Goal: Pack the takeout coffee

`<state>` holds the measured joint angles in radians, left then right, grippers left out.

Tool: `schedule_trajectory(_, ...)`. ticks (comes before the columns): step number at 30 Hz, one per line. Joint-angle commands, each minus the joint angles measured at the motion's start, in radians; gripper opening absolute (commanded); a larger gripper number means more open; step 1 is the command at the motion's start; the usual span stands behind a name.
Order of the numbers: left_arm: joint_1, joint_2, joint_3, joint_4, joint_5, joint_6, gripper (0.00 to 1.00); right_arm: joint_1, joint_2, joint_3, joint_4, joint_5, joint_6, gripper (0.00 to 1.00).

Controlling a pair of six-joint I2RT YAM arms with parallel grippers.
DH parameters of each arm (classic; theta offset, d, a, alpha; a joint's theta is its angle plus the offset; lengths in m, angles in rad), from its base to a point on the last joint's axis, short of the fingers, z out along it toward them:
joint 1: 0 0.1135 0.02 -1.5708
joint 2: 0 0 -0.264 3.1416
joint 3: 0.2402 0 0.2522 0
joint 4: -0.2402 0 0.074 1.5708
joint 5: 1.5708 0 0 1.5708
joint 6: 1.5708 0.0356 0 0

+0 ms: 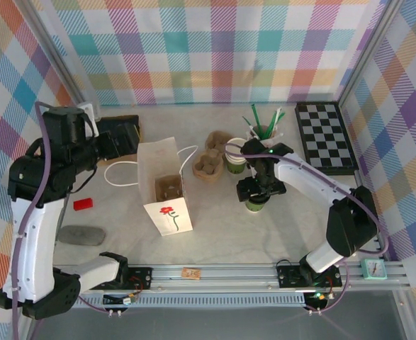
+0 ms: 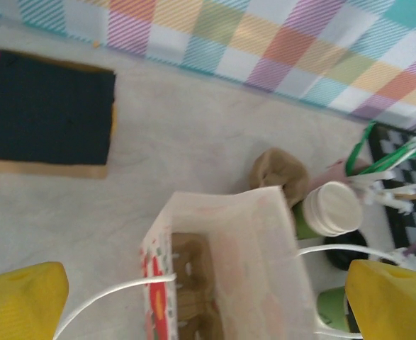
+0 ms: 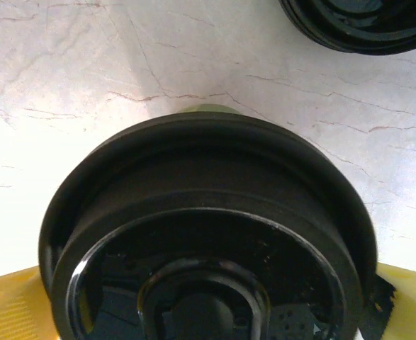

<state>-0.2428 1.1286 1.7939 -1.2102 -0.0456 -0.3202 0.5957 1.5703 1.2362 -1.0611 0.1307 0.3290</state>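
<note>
Near table [image 1: 264,241] lies open; paper bag [image 1: 166,188] and cup stack [image 1: 235,164] crowd the middle.

Stands tall at the left of the frame with the left arm [image 1: 34,234], wrist bent toward centre, jaws spread wide. Reaches from lower right to centre with the right arm [image 1: 307,173], wrist pointed down, jaws wide apart, yellow fingertips [image 3: 9,312] low in the corners.

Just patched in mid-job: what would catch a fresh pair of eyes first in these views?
The white paper bag with a red flower stands open at the table's centre, a cardboard cup tray inside. Just right of it, the right gripper is open over the black-lidded takeout coffee, with yellow fingers on either side of the lid. A checkerboard lies at the far right.
</note>
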Motion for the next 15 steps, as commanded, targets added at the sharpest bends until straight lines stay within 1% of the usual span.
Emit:
schedule_trajectory(1, 0.037, -0.023, -0.08, -0.039, 0.019, 0.023, 1.0, 0.006, 0.013, -0.015, 0.024, -0.006, 0.011, 0.99)
schedule_trajectory(4, 0.07, -0.049, -0.162, -0.018, 0.045, 0.024, 1.0, 0.006, 0.02, -0.026, 0.04, -0.011, 0.012, 0.99)
schedule_trajectory(7, 0.101, -0.054, -0.238, 0.005, 0.108, 0.022, 1.0, 0.005, 0.033, -0.032, 0.057, -0.004, 0.016, 0.99)
schedule_trajectory(9, 0.105, -0.058, -0.274, 0.016, 0.146, 0.018, 1.0, 0.006, 0.039, -0.032, 0.063, 0.006, 0.019, 0.99)
schedule_trajectory(15, 0.106, -0.075, -0.345, -0.006, 0.197, 0.017, 1.0, 0.006, 0.04, -0.029, 0.071, 0.018, 0.021, 0.99)
